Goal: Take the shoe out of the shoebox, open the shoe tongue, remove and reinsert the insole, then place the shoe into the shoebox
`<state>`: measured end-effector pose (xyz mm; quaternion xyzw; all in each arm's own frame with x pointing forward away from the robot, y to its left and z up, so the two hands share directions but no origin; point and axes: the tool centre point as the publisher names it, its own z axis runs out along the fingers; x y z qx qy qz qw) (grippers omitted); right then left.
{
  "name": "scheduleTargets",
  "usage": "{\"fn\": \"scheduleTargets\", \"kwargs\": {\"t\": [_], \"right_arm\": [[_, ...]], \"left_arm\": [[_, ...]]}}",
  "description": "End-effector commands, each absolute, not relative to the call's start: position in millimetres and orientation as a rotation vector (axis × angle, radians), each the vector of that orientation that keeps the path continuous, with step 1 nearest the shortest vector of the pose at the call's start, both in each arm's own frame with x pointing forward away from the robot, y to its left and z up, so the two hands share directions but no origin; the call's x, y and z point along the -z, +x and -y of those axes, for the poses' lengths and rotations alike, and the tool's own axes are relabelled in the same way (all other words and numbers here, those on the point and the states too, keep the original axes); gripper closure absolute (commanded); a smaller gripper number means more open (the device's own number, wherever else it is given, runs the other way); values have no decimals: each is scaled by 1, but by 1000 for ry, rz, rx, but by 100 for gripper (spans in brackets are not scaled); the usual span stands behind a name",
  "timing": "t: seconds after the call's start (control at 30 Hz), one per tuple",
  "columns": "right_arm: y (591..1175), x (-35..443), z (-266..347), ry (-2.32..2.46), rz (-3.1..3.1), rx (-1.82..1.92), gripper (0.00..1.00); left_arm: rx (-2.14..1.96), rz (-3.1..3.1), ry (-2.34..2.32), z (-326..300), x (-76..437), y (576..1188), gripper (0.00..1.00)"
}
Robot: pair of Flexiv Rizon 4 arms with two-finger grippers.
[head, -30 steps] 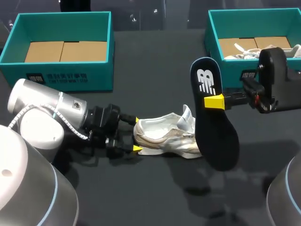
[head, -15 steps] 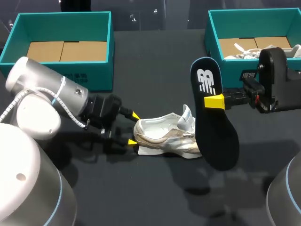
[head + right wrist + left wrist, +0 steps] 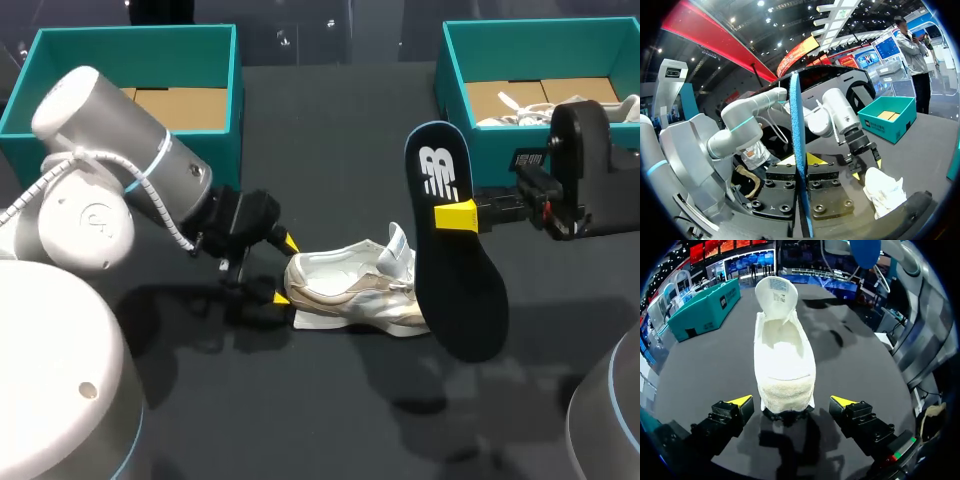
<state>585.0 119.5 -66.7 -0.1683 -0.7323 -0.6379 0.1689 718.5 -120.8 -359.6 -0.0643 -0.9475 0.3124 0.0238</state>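
A white and beige shoe (image 3: 350, 290) stands on its sole on the dark table, tongue pulled open. My left gripper (image 3: 284, 270) stands open at its heel, one yellow tip on either side, not touching. In the left wrist view the heel of the shoe (image 3: 782, 355) sits just ahead of the open left gripper (image 3: 791, 401). My right gripper (image 3: 455, 215) is shut on the dark insole (image 3: 455, 290), held upright above the toe. In the right wrist view the insole (image 3: 795, 110) shows edge-on between the right gripper (image 3: 800, 160) fingers, with the shoe (image 3: 883, 192) beyond.
A teal shoebox (image 3: 130, 165) stands at the back left with only cardboard inside. A second teal shoebox (image 3: 455, 110) at the back right holds another white shoe (image 3: 520, 110); my right arm lies in front of it.
My left arm has swung upward and turned its wrist, and its open gripper has shifted slightly at the heel. The right arm, the insole and the shoe have not moved.
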Motion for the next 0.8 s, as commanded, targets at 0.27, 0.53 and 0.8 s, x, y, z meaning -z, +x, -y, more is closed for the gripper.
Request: {"fn": "scheduleTargets", "kwargs": {"t": [0.27, 0.53, 0.8], "right_arm": [[583, 67, -120, -484, 2084, 1815, 100], [583, 67, -120, -484, 2084, 1815, 100], [583, 67, -120, -484, 2084, 1815, 100]], "left_arm": [[-519, 3154, -241, 122, 350, 710, 0], [-331, 3203, -261, 137, 345, 708, 0], [-148, 3191, -220, 145, 351, 707, 0]]}}
